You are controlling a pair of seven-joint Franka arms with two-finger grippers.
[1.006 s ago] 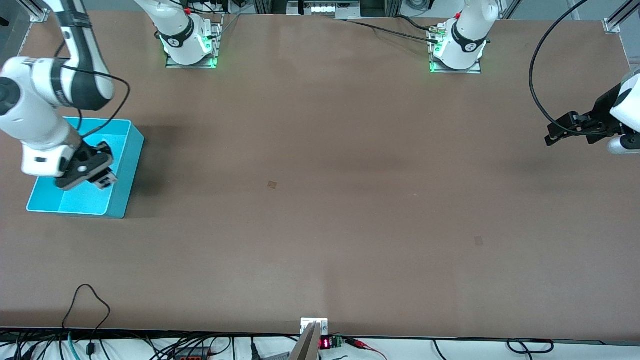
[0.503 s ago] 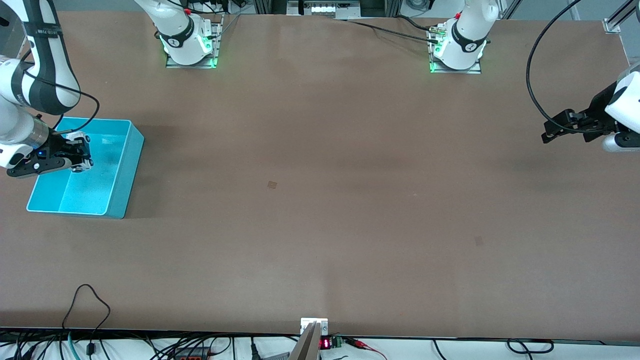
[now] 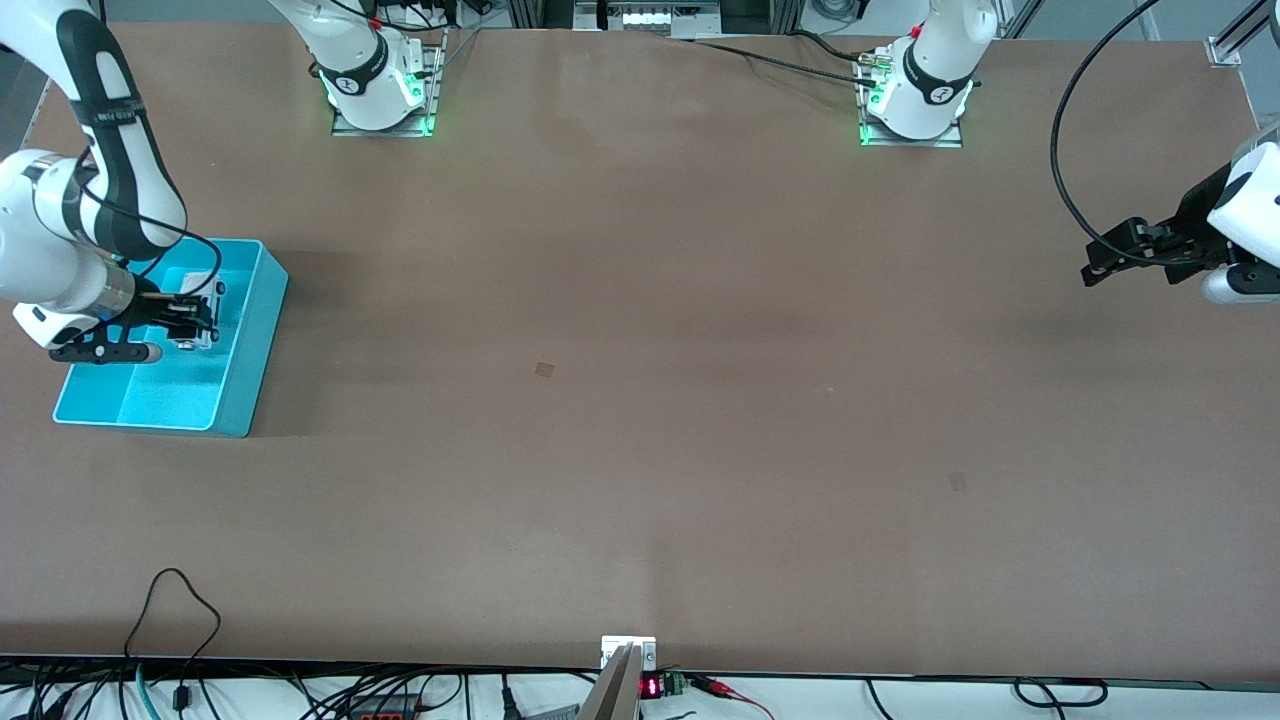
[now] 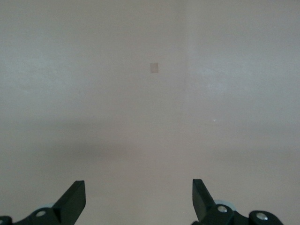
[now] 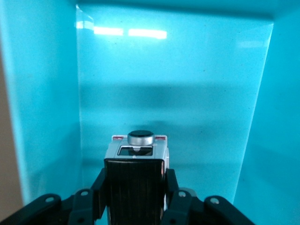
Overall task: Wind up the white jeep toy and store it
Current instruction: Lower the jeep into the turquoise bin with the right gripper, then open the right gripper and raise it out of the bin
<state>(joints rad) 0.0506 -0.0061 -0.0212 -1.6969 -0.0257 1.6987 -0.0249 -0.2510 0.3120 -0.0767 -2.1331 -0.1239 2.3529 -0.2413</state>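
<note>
Over the cyan bin (image 3: 245, 350) at the table's right-arm end, the white jeep toy (image 5: 136, 161) is pinched by the right gripper (image 3: 195, 318), pointed toward 3 o'clock in the front view. The left gripper (image 3: 1100, 268) is parked spread, pointing to 9 o'clock.

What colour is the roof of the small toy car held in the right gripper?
Black, on the white jeep toy; clearest in the right wrist view.

I am working in a robotics lab. Two white arms are bolted to metal base plates (image 3: 382, 122) lit green, along one edge of a broad brown table (image 3: 640, 400). Aluminium framing (image 3: 1232, 40) stands at its corners. Loose cables (image 3: 170, 610) and a small red digital readout (image 3: 650, 687) line the nearer edge.
</note>
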